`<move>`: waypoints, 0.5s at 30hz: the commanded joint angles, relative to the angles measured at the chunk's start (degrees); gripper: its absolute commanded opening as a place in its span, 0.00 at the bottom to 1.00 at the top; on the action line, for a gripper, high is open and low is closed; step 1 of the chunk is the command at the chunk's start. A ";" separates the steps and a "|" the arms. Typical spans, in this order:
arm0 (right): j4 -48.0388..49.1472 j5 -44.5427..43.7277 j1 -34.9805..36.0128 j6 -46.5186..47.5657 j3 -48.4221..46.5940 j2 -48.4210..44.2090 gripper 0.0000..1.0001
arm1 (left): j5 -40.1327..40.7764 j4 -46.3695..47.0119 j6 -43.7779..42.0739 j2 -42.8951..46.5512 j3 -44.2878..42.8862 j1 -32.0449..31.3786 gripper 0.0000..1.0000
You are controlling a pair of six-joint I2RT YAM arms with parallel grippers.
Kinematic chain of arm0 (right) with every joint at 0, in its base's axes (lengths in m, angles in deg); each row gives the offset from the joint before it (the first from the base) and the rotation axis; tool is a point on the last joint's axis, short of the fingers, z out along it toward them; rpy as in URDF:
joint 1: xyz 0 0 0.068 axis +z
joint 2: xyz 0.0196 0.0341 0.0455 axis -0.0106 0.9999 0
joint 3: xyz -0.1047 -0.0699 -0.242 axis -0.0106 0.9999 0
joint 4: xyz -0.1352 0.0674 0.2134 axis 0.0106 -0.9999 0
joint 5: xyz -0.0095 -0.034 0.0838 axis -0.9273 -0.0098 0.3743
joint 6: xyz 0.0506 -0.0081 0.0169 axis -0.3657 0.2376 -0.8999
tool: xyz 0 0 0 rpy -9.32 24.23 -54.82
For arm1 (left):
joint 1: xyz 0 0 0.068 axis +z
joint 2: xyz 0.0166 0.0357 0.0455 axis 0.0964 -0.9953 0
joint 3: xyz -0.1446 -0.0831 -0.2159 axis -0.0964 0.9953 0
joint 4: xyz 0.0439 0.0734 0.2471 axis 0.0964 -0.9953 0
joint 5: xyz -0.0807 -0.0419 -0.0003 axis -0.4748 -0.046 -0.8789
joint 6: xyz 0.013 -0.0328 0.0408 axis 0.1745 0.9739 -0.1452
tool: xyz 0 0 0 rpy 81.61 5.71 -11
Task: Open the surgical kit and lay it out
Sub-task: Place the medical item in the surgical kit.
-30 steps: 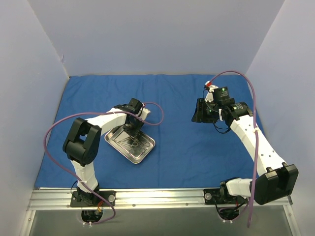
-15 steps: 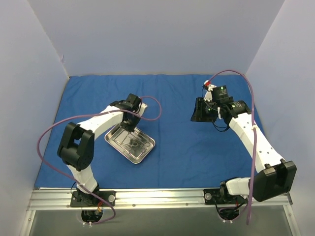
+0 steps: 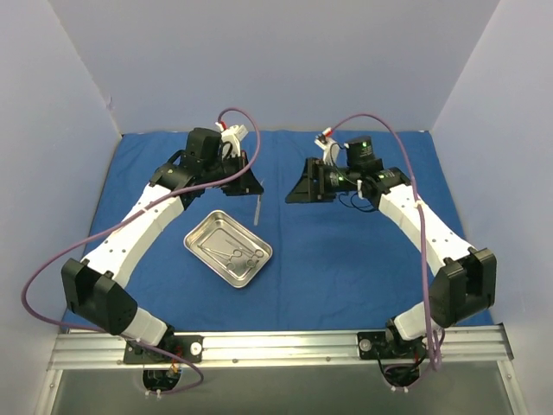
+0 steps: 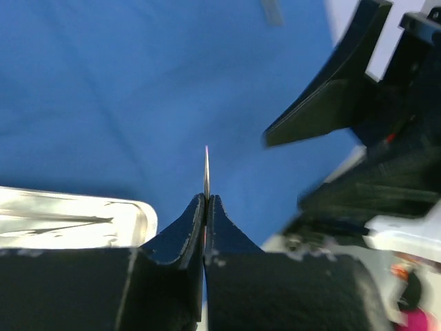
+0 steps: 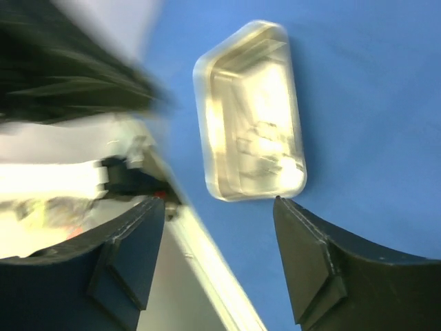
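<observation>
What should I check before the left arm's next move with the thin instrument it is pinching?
1. Left gripper shut on thin instrument: ok.
2. Instrument out of steel tray, hanging over blue cloth: ok.
3. Right gripper open and empty: ok.
4. Clearance between the two grippers: cannot tell; they look close in the left wrist view.
5. Cloth spread flat: ok.

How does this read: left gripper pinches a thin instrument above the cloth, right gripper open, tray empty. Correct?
Wrong on the tray: the top view shows instruments lying in it. Left gripper does pinch a thin instrument; right gripper is open.
</observation>
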 commanded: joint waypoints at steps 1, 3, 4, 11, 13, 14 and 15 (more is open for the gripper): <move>16.86 12.73 3.11 -8.00 -2.01 -0.48 0.66 | -13.34 12.89 12.75 -0.20 3.56 0.59 0.02; 24.75 13.36 3.37 -13.60 0.10 -0.31 0.66 | -15.88 18.52 16.78 -0.64 4.54 0.76 0.02; 26.28 12.84 3.37 -14.77 0.63 -0.05 0.66 | -16.60 19.58 17.51 -0.82 4.63 0.85 0.02; 28.40 12.65 3.55 -16.80 2.47 -0.13 0.59 | -20.46 27.74 22.51 -0.73 6.55 2.43 0.02; 29.73 13.09 3.55 -17.59 4.23 -0.75 0.57 | -20.99 29.87 24.27 -0.21 7.88 2.78 0.02; 29.81 13.27 3.55 -17.86 4.67 -0.92 0.56 | -21.43 31.70 24.72 -0.03 8.49 3.13 0.02; 30.34 13.36 3.64 -18.04 5.02 -1.27 0.56 | -21.87 32.68 25.68 0.15 9.63 3.40 0.02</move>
